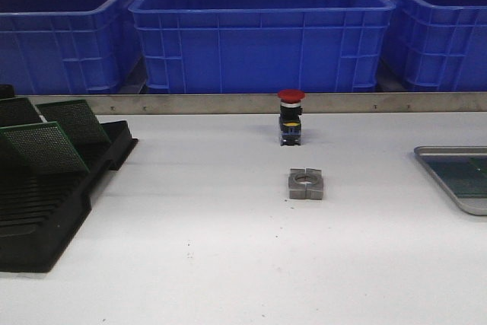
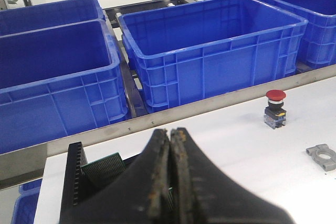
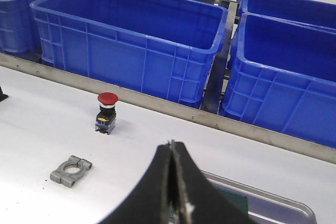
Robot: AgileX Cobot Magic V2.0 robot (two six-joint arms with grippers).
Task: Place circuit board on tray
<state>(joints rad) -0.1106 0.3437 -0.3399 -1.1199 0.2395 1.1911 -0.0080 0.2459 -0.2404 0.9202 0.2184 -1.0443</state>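
Note:
Green circuit boards (image 1: pixel 46 146) stand upright in the black slotted rack (image 1: pixel 38 211) at the table's left. The grey tray (image 1: pixel 441 150) lies at the right edge, with a green circuit board (image 1: pixel 466 176) flat on its floor. Neither gripper shows in the front view. In the left wrist view, my left gripper (image 2: pixel 171 132) is shut and hangs over the rack (image 2: pixel 73 182), with one board (image 2: pixel 102 167) beside it. In the right wrist view, my right gripper (image 3: pixel 170 144) is shut with nothing held. It is above the tray's rim (image 3: pixel 275 199), and a board (image 3: pixel 236 199) lies just past it.
A red-capped push button (image 1: pixel 291 116) and a grey metal clamp block (image 1: pixel 306 184) stand mid-table. Deep blue crates (image 1: pixel 262 32) line the back behind a metal rail (image 1: pixel 228 103).

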